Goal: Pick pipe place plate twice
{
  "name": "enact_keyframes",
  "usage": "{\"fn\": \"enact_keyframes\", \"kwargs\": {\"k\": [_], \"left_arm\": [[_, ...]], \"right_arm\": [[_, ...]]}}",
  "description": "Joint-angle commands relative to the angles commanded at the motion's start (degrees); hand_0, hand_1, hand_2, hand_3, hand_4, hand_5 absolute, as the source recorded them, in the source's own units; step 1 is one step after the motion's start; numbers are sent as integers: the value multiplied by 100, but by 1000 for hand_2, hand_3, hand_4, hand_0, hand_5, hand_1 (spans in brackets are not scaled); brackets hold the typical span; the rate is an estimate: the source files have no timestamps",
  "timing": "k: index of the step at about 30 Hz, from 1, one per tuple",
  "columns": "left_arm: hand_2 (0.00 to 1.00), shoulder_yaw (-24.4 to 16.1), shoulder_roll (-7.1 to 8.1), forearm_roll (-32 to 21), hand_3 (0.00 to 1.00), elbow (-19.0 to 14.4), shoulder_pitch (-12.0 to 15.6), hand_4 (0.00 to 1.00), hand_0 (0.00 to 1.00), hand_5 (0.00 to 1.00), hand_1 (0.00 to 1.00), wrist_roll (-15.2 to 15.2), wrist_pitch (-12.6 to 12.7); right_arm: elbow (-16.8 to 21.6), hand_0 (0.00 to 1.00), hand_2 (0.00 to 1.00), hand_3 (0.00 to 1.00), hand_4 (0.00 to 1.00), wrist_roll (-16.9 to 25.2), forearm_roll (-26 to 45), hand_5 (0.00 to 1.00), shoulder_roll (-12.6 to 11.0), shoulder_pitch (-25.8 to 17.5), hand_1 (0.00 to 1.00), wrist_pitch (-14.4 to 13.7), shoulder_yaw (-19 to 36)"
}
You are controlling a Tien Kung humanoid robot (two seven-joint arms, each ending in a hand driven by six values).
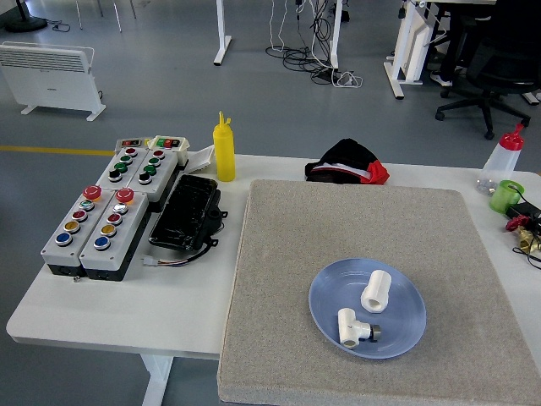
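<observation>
**2 pipe pieces on the plate, no hands in my view**

2 white fittings already lie inside the blue plate (325, 315), so I judge both placements done; what remains is mostly risk.

Working down by size: the white table (194, 296) carries the grey mat (355, 228), and the plate sits on the mat's near right part. Neither of my hands shows anywhere in the head view, so I cannot tell whether the fingers are apart or together, and I cannot place anything relative to them.

That is my main worry. If I bring an arm in blind from a lower corner, it could clip the plate's near rim and tip or slide it toward the mat's near edge.

The straight pipe piece (374, 291) lies toward the plate's far right side. It is round, so I expect a knock would roll it out.

The tee fitting (351, 326) lies just beside it, nearer me, with a dark end (375, 331) pointing right. The 2 look slightly apart, though a nudge to either would likely disturb both.
</observation>
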Motion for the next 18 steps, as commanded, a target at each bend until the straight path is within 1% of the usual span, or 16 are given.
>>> {"fn": "enact_keyframes", "kwargs": {"k": [5, 6, 7, 11, 14, 18], "left_arm": [[821, -17, -20, -74, 768, 4, 8, 499, 669, 998, 720, -41, -69], [821, -46, -31, -53, 768, 3, 11, 499, 669, 998, 720, -45, -56], [839, -87, -43, -15, 791, 1, 13, 501, 670, 998, 730, -42, -35], [839, -201, -60, 89, 791, -8, 20, 501, 670, 998, 730, -16, 31], [846, -222, -60, 92, 800, -5, 16, 506, 671, 998, 732, -1, 26], [846, -180, -60, -90, 800, 11, 4, 506, 671, 998, 732, -10, -4]], "right_arm": [[-21, 846, 869, 816, 542, -40, -13, 509, 9, -29, 797, 43, -10], [-26, 846, 869, 816, 542, -36, -5, 509, 13, -27, 797, 44, -21], [-32, 845, 869, 831, 543, -29, 4, 512, 20, -17, 792, 47, -28], [-45, 845, 869, 831, 543, -19, 29, 512, 33, 45, 792, 58, -28], [-41, 846, 867, 837, 542, -32, 37, 513, 16, 58, 793, 68, -14], [-17, 846, 867, 837, 542, -61, 42, 513, -5, 48, 793, 82, 57]]}}
